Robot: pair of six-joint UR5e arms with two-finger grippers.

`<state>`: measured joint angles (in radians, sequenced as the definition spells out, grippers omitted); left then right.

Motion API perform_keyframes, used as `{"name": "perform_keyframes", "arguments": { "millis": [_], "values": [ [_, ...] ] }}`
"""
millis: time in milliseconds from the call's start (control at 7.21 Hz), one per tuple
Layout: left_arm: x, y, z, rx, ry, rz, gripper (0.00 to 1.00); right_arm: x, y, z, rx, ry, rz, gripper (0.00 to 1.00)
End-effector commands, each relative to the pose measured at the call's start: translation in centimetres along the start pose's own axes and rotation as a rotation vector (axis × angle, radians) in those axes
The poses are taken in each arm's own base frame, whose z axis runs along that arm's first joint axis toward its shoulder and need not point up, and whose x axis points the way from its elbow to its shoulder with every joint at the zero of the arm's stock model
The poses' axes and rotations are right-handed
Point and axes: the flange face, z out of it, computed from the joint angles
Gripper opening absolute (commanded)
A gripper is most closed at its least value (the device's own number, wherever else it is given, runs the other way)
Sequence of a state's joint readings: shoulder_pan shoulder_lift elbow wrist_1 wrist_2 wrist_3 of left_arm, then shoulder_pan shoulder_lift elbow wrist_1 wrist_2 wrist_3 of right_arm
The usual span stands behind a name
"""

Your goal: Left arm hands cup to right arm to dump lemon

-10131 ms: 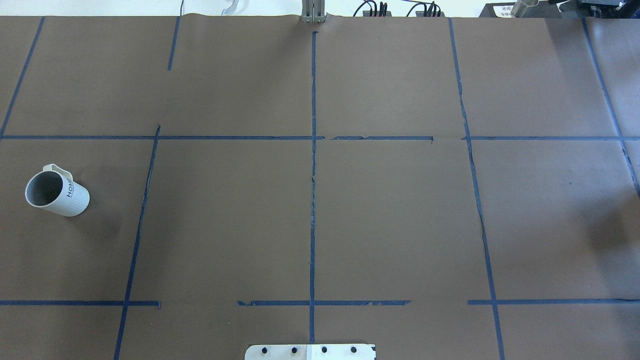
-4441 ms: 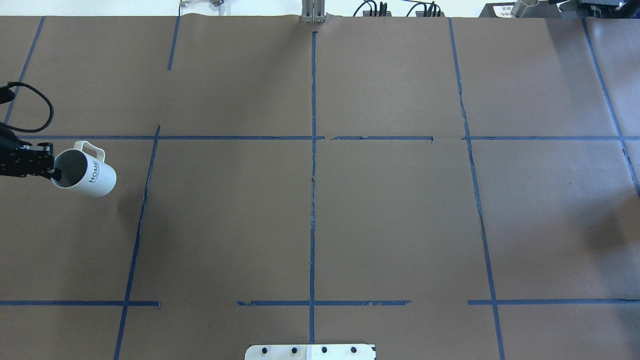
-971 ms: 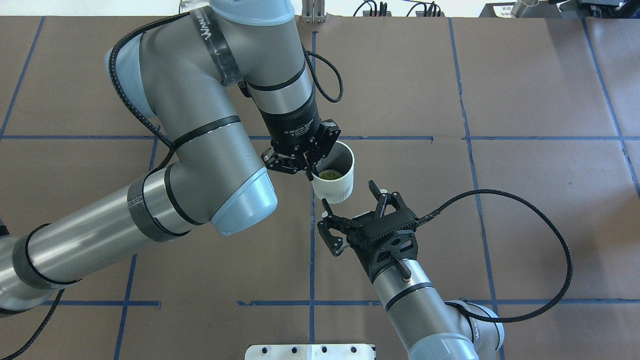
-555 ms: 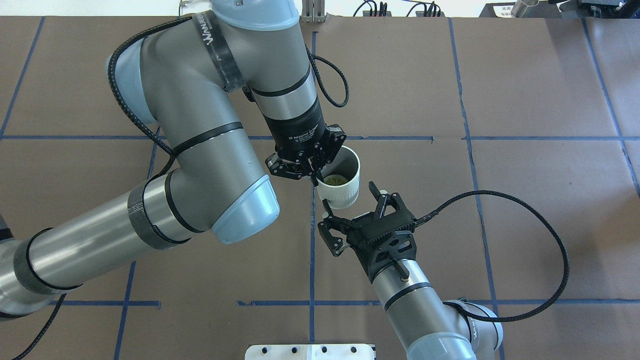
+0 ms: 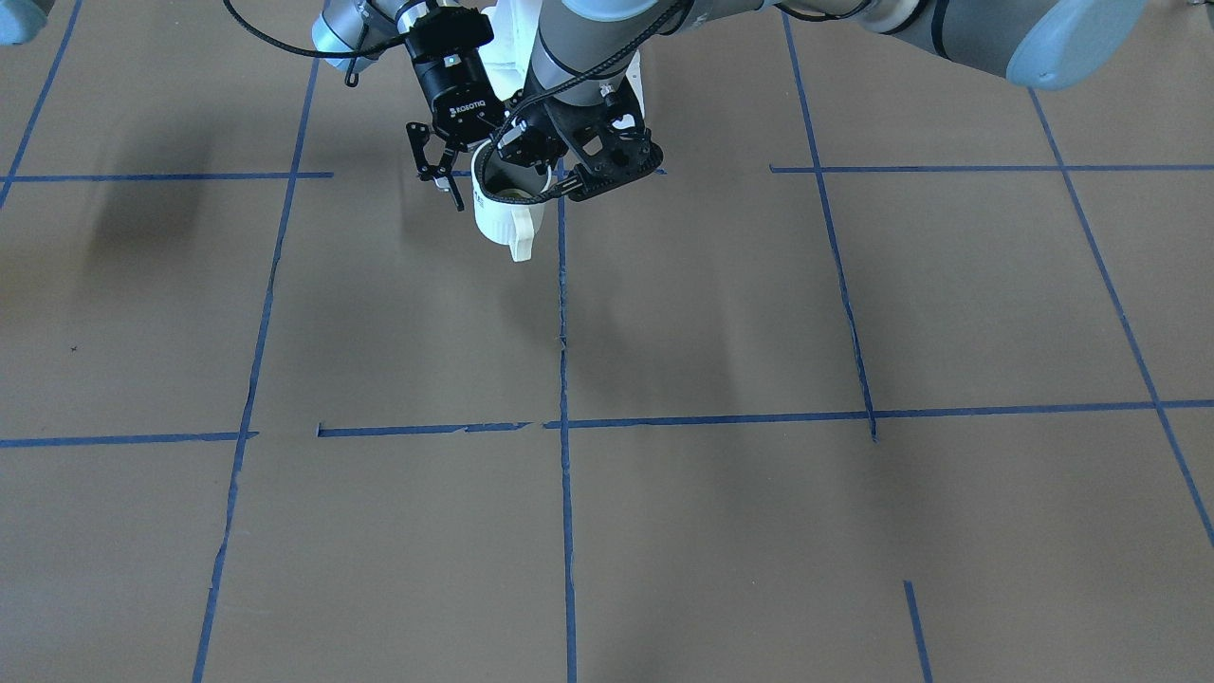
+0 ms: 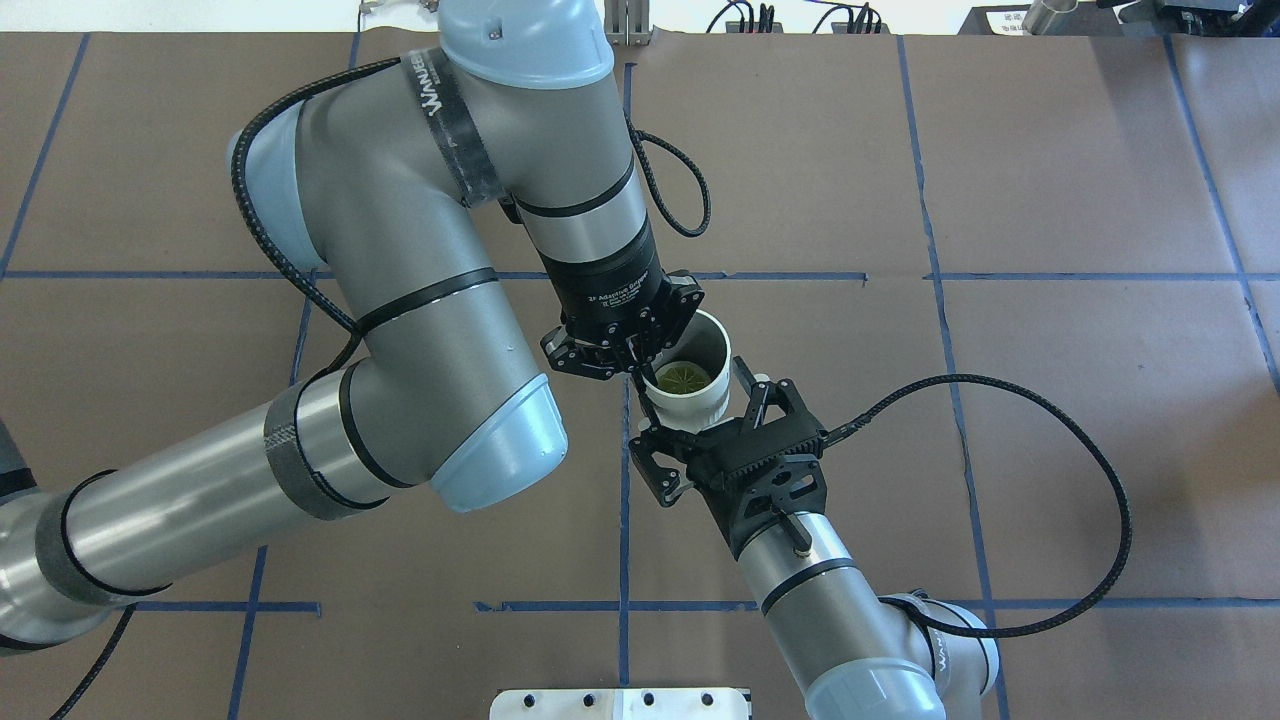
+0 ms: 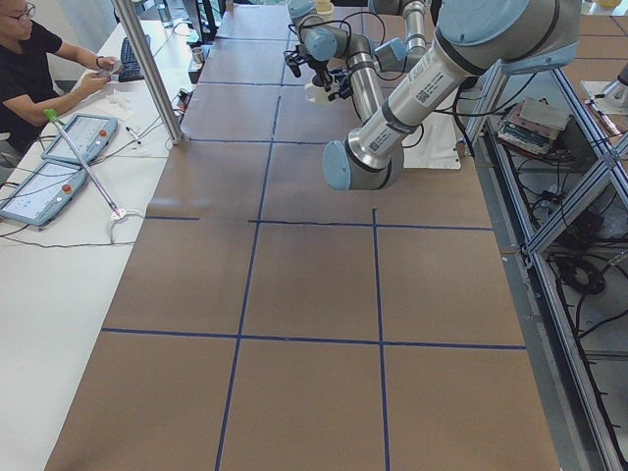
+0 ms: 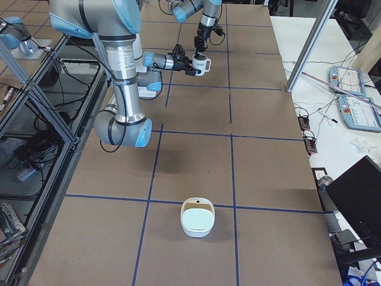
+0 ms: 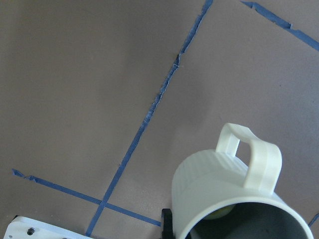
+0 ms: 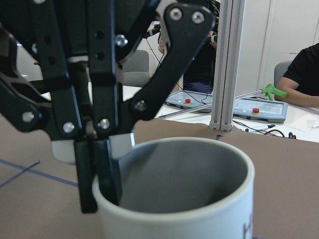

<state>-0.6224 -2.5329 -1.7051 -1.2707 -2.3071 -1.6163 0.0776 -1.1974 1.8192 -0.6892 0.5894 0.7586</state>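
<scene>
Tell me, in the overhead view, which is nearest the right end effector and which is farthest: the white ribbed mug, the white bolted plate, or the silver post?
1. White ribbed mug: between the open fingers of the right end effector.
2. White bolted metal plate: at the table's near edge, on the robot's side.
3. Silver metal post: at the table's far edge.
</scene>
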Motion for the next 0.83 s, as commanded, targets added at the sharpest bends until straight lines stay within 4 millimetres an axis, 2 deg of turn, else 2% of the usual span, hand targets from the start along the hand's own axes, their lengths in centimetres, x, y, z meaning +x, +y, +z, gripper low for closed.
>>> {"name": "perform_keyframes", "arguments": {
  "millis": [0,555,694],
  "values": [
    [0.0,0.4,0.0,-0.003,0.003,0.007,0.00,0.0,0.9,0.7,-0.006,0.013,-0.020,1.00],
    [0.3,1.2,0.0,-0.010,0.006,-0.008,0.00,0.4,1.6,1.3,-0.011,0.027,-0.040,0.99],
    [0.5,1.6,0.0,-0.013,0.007,-0.005,0.03,0.4,1.5,1.3,-0.012,0.024,-0.068,0.91]
  ]
}}
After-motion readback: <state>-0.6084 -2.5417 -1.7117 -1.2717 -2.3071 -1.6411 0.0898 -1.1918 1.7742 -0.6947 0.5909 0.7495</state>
